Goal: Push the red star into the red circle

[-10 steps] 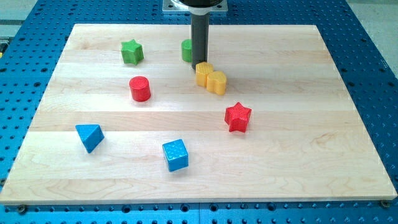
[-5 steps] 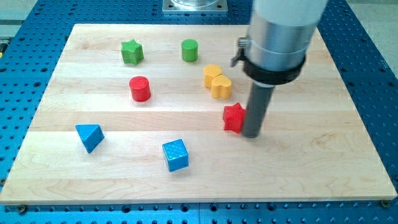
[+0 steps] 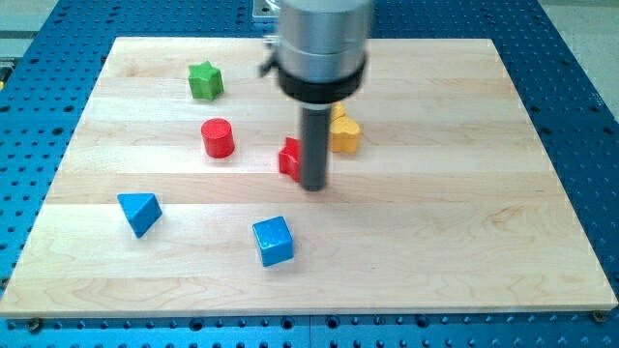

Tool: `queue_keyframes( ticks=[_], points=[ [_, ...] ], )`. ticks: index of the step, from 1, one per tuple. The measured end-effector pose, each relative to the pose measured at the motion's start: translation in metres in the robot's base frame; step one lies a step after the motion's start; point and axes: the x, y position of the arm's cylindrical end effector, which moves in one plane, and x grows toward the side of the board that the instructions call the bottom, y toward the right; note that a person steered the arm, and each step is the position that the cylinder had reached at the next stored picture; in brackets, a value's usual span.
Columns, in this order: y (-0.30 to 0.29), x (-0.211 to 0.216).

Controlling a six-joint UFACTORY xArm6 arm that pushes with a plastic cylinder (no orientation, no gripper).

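Standing upright, dark rod, my tip [image 3: 313, 187], no jaws to judge, touches glossy red plastic star [image 3: 289, 158] at its left; red plastic cylinder [image 3: 218, 137] farther left.

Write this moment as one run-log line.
my tip: at red star's right | red star: right of red circle, apart | push: unfinished

My dark rod [image 3: 313, 145] over a pale wood tabletop [image 3: 464, 213]; red star [image 3: 289, 159], red cylinder [image 3: 218, 138], green star [image 3: 204, 80], yellow block [image 3: 344, 134], blue cube [image 3: 273, 241], blue triangle [image 3: 139, 212].
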Motion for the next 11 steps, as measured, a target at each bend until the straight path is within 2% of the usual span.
queue_keyframes(
  ticks=[1, 2, 3, 4, 6, 8, 10, 11],
  points=[
    [0.012, 0.004],
    [0.034, -0.014],
    [-0.02, -0.023],
    [-0.039, -0.02],
    [-0.062, -0.024],
    [-0.049, -0.024],
    [-0.021, -0.093],
    [-0.02, -0.112]
  ],
)
